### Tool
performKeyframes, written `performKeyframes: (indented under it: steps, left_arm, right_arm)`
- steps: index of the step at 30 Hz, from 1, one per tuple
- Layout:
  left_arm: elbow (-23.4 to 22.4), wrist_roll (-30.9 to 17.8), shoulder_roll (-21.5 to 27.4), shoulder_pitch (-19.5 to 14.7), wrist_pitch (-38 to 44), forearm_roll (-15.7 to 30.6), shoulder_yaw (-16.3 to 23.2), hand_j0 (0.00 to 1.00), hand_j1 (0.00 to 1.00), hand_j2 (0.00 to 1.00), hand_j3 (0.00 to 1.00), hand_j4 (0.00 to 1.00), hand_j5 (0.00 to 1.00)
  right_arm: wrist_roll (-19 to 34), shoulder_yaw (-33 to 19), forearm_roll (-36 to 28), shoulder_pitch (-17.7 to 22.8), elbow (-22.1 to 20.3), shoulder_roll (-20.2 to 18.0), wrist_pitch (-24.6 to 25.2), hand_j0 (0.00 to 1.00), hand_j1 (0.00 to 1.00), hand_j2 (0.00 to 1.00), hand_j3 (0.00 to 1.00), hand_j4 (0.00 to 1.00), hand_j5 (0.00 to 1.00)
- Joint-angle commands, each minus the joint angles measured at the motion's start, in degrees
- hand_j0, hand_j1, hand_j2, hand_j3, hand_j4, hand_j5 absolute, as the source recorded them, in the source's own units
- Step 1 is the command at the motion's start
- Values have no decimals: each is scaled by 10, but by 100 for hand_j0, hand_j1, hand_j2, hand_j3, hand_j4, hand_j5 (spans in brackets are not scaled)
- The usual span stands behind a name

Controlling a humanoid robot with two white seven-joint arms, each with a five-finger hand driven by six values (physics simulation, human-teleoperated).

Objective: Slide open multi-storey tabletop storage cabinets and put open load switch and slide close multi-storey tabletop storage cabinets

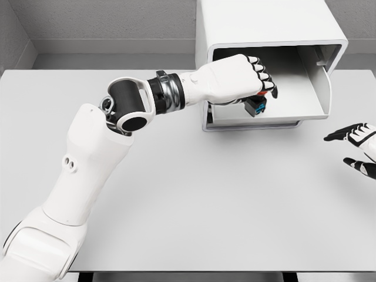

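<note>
Switch (pixel 256 105) mostly hidden, gripped by left hand (pixel 235 79) inside drawer (pixel 311 97); right hand (pixel 358 150) cropped, fingers released.

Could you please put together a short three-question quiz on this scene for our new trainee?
1. True or false: the drawer of the cabinet is pulled out.
2. Which hand holds the switch? A) the left hand B) the right hand C) neither
3. Fill in: the right hand hovers with fingers spread over the ____, near the picture's right edge.

Key:
1. True; the drawer stands open towards the robot.
2. A; the left hand's curled fingers grip the switch over the open drawer.
3. table
</note>
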State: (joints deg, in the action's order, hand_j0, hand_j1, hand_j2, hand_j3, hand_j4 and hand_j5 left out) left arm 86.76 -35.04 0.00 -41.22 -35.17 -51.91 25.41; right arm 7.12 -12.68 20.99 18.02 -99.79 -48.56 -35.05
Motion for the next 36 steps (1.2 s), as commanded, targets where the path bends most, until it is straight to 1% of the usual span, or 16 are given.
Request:
performKeyframes:
  steps: [1,6,10,13,15,16,19,21,22,24,26,27,29,32,35,36]
  left_arm:
    - [1,0,0,0,2,3,-1,72,72,72,72,72,72]
    - [16,0,0,0,2,5,-3,78,78,78,78,78,78]
    - [46,0,0,7,2,5,-7,84,84,84,84,84,84]
    - [98,0,0,25,2,11,-26,100,100,100,100,100,100]
    - [154,0,0,50,2,15,-48,100,100,100,100,100,100]
    - [165,0,0,61,2,38,-58,100,100,100,100,100,100]
    - [165,0,0,60,2,197,-85,100,100,100,100,100,100]
    - [165,0,68,78,2,314,-156,100,100,100,100,100,100]
    - [165,0,97,91,2,349,-173,100,100,100,100,100,100]
    - [165,0,150,159,2,409,-244,100,100,100,100,100,100]
    - [164,0,158,233,2,415,-351,100,100,100,100,100,100]
    - [158,0,158,266,2,413,-400,100,100,100,100,100,100]
    - [134,0,162,319,2,412,-462,100,100,100,100,100,100]
    - [29,0,182,327,2,414,-471,100,100,100,100,100,100]
    - [-32,0,187,335,2,402,-467,100,100,100,100,100,100]
    - [-41,0,190,335,2,380,-465,100,100,100,100,100,100]
  right_arm:
    - [0,2,-4,-1,-1,0,0,73,73,73,73,73,73]
    - [-1,3,-3,-2,0,0,0,73,73,73,73,73,73]
    - [0,3,-4,-2,-1,0,0,73,73,73,73,73,73]
    - [0,8,-4,-4,-1,0,0,73,73,73,73,73,73]
    - [0,11,-4,-5,-1,0,0,72,72,72,72,72,72]
    - [1,12,-4,-5,-1,0,0,72,72,72,72,72,72]
    - [2,19,-3,-13,-1,11,0,69,69,69,69,69,69]
    - [5,30,-3,-24,-1,11,0,66,66,66,66,66,66]
    - [11,35,-3,-32,-1,11,0,64,64,64,64,64,64]
    - [12,38,-3,-33,-1,12,0,63,63,63,63,63,63]
    - [14,38,-4,-33,-1,11,0,61,61,61,61,61,61]
    - [14,38,-3,-33,-1,11,0,61,61,61,61,61,61]
    - [14,47,-3,-46,0,11,0,61,61,61,61,61,61]
    - [23,58,-3,-62,-1,12,0,61,61,61,61,61,61]
    - [25,75,-2,-80,-1,11,0,61,61,61,61,61,61]
    - [27,78,-2,-83,0,11,0,61,61,61,61,61,61]
